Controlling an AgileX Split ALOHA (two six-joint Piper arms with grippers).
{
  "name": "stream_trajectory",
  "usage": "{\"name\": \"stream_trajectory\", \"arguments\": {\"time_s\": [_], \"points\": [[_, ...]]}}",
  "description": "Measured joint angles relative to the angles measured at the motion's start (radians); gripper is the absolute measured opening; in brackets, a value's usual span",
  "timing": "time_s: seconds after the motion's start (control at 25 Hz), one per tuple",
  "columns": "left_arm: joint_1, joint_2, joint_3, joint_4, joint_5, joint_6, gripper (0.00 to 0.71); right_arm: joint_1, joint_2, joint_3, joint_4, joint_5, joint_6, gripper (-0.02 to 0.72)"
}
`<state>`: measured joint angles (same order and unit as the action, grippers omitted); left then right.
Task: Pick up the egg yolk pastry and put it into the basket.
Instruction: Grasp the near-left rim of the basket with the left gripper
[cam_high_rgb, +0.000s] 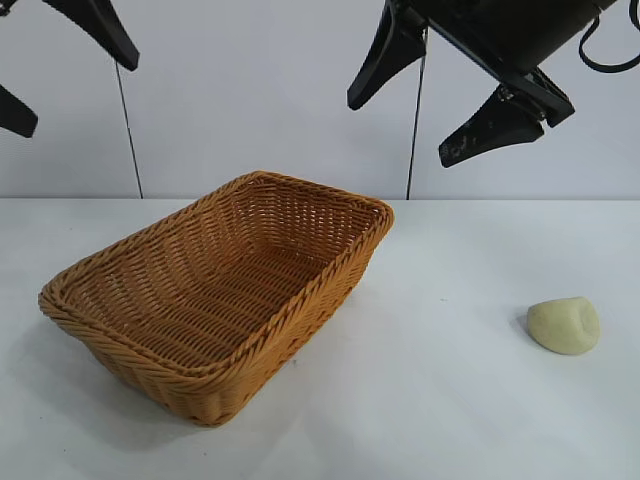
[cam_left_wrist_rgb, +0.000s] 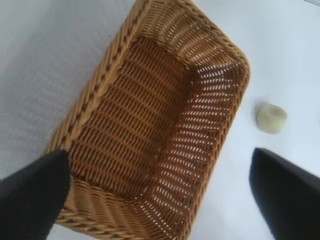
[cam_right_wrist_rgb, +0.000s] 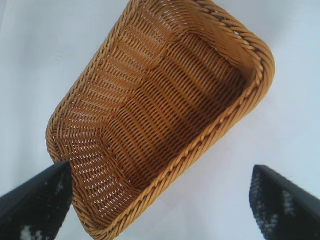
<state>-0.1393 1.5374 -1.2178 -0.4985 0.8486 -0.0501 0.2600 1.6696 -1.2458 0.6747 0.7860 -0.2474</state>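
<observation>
Reaching next | right gripper (cam_high_rgb: 432, 98) jaws spread, high above table | drop it over egg yolk pastry (cam_high_rgb: 564, 325), clamp gently across the lump | basket (cam_high_rgb: 60, 298) empty | left gripper (cam_high_rgb: 60, 70) also spread, lower it to the basket's left end first

Left claw (cam_high_rgb: 55, 70): raised high at upper left of the exterior view, two black fingers spread wide, holding nothing. In its own wrist view, fingertips (cam_left_wrist_rgb: 32, 192) sit far apart at opposite edges.

Right claw (cam_high_rgb: 428, 98): also raised, upper right, wrist body tilted, fingers angled downward and spread wide. Nothing between them. Wrist view shows both tips (cam_right_wrist_rgb: 285, 200) well apart.
</observation>
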Motion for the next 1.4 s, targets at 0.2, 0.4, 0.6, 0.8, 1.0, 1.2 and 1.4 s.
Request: {"name": "stream_trajectory", "arguments": {"time_s": [0.2, 0.4, 0.6, 0.8, 1.0, 1.2, 1.4], "points": [[-0.062, -0.087, 0.125, 0.125, -0.009, -0.269, 0.695, 0.000, 0.000, 0.000, 0.000, 0.000, 0.000, 0.686], [-0.169, -0.176, 0.241, 0.247, -0.074, -0.555, 0.695, 0.000, 0.000, 0.000, 0.000, 0.000, 0.000, 0.686], [-0.263, -0.179, 0.293, 0.337, -0.151, -0.848, 0.695, 0.000, 0.000, 0.000, 0.000, 0.000, 0.000, 0.686], [-0.269, -0.135, 0.303, 0.432, -0.177, -1.014, 0.695, 0.000, 0.000, 0.000, 0.000, 0.002, 0.000, 0.686], [-0.269, -0.056, 0.304, 0.476, -0.179, -1.126, 0.695, 0.000, 0.000, 0.000, 0.000, 0.003, 0.000, 0.686], [-0.269, 0.042, 0.304, 0.465, -0.206, -1.169, 0.695, 0.000, 0.000, 0.000, 0.000, 0.003, 0.000, 0.686], [-0.269, 0.148, 0.305, 0.405, -0.267, -1.177, 0.695, 0.000, 0.000, 0.000, 0.000, 0.003, 0.000, 0.686]]}}
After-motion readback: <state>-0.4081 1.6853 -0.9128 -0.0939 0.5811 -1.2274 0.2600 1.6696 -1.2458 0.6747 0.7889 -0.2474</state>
